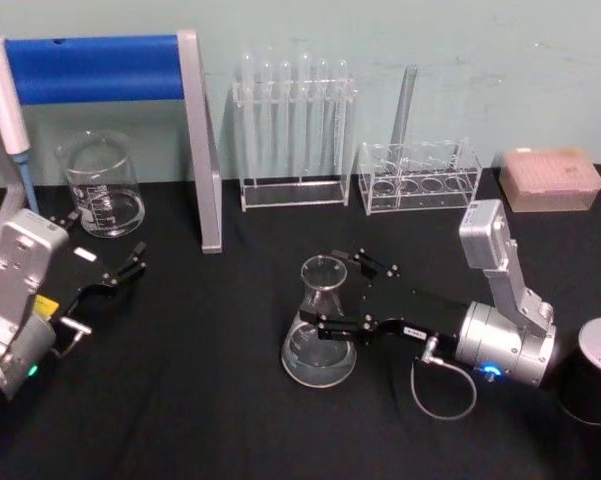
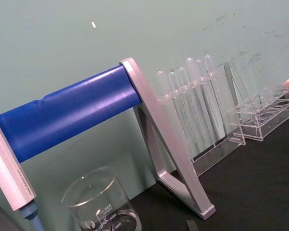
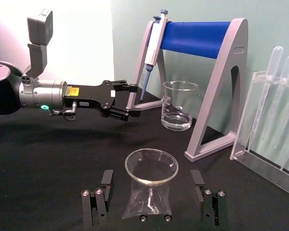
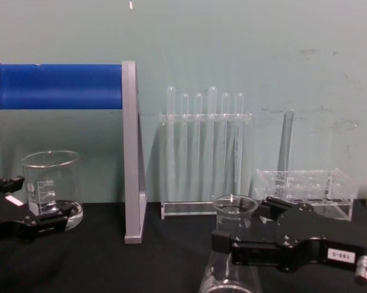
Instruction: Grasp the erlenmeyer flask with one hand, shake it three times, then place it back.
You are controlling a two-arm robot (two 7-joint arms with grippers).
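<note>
The erlenmeyer flask is clear glass and stands upright on the black table, a little right of centre. My right gripper reaches in from the right and is open, one finger on each side of the flask's neck. In the right wrist view the flask sits between the fingers with a small gap on both sides. The chest view shows the flask low in the frame with the right gripper at neck height. My left gripper is parked at the left, open and holding nothing.
A glass beaker stands at the back left beside a stand with a blue bar holding a pipette. Behind are a test tube rack, a second clear rack and a pink box. A black cylinder sits far right.
</note>
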